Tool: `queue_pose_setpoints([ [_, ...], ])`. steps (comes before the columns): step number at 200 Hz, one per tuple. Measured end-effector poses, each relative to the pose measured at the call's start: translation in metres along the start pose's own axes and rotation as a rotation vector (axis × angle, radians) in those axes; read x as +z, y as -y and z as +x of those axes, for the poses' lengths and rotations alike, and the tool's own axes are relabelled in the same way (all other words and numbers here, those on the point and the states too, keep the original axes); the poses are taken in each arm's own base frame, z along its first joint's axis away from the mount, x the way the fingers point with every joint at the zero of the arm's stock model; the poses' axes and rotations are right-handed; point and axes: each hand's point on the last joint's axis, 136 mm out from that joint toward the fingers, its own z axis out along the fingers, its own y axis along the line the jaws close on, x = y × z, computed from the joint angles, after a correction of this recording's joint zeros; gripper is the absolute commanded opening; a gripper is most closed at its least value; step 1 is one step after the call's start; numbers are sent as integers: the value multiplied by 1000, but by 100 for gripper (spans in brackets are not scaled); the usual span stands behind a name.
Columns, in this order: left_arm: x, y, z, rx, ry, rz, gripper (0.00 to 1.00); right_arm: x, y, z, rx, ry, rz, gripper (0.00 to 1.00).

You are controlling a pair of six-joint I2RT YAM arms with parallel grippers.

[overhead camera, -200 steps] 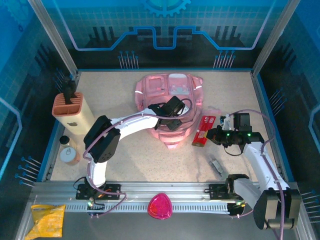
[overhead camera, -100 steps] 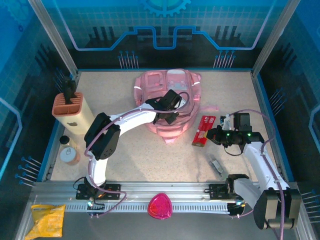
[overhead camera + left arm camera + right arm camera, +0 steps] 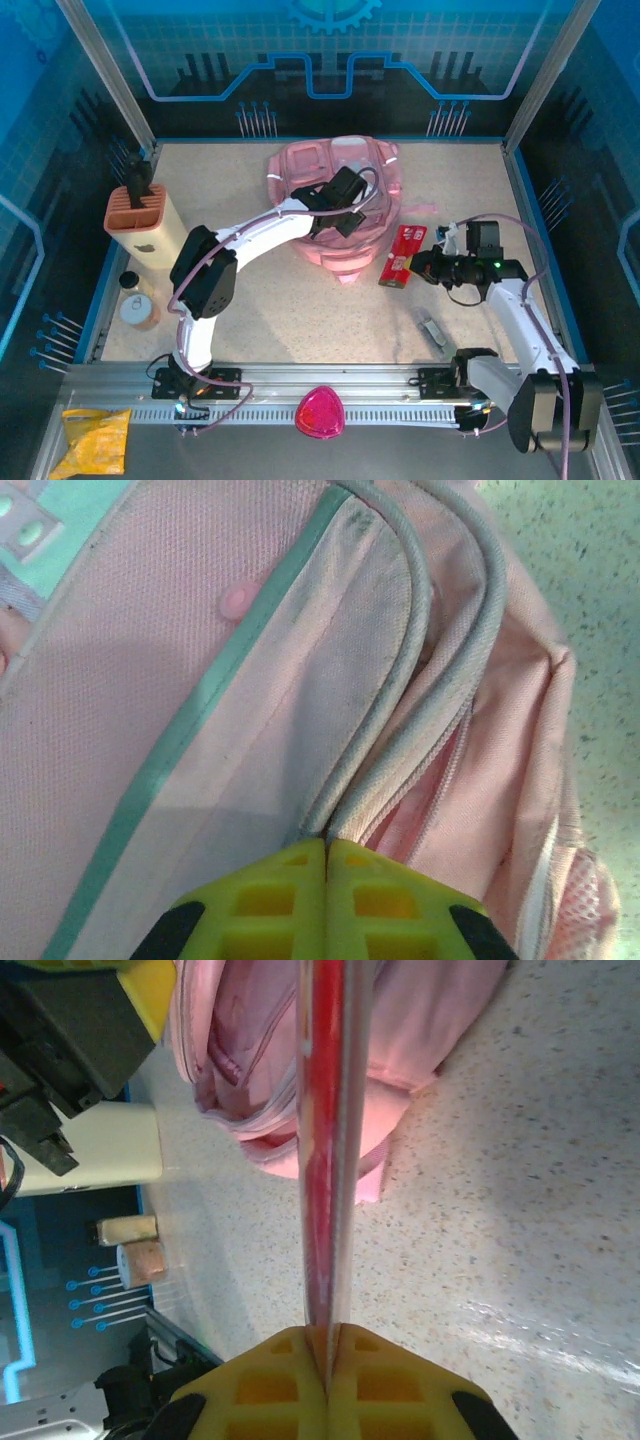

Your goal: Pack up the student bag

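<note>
Both shut: left gripper [image 3: 325, 848] pinches the student bag [image 3: 300, 172] rim, right gripper [image 3: 325, 1348] holds a red packet [image 3: 402, 256] just to the bag's right.

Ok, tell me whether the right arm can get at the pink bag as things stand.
Probably yes. The right gripper, shut on the red packet, sits just beside the bag, with nothing between them. The left gripper pinches the bag's edge.

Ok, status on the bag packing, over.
Left end effector shut on student bag edge. Right end effector shut on red packet, beside bag. Nothing between them.
</note>
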Motion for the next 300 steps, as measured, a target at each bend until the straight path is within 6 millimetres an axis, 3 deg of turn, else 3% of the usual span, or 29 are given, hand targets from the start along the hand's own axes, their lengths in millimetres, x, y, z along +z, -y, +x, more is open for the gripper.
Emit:
queue_pose_setpoints([
  [35, -17, -4, -22, -61, 46, -6, 0, 23, -11, -6, -7, -53, -45, 0],
  [77, -46, -10, -44, -99, 118, -7, 0, 56, -11, -32, 35, -77, -74, 0],
  [83, -48, -10, -44, -99, 121, -9, 4, 59, -11, -35, 39, -74, -75, 0],
  [97, -49, -10, -38, -92, 114, -14, 12, 58, -13, -39, 29, -59, -78, 0],
  [115, -41, -6, -11, -50, 65, -19, 29, 51, -17, -43, 7, -27, -73, 0],
  [146, -20, 0, 31, 47, -40, -44, 37, 40, -24, -50, -11, 4, -79, 0],
  [183, -7, 0, 30, 136, -33, -61, 54, 37, -20, -49, -1, 1, -69, 0],
  [204, 2, 0, 29, 173, -29, -67, 56, 31, -20, -51, 0, 18, -69, 0],
  [247, 34, 5, 36, 238, -69, -64, 58, 23, -18, -56, 4, 43, -69, 0],
  [265, 42, 5, 34, 256, -75, -66, 51, 22, -18, -55, 2, 42, -71, 0],
  [300, 47, -4, 18, 245, -48, -70, 25, 20, -16, -53, 3, 39, -70, 0],
])
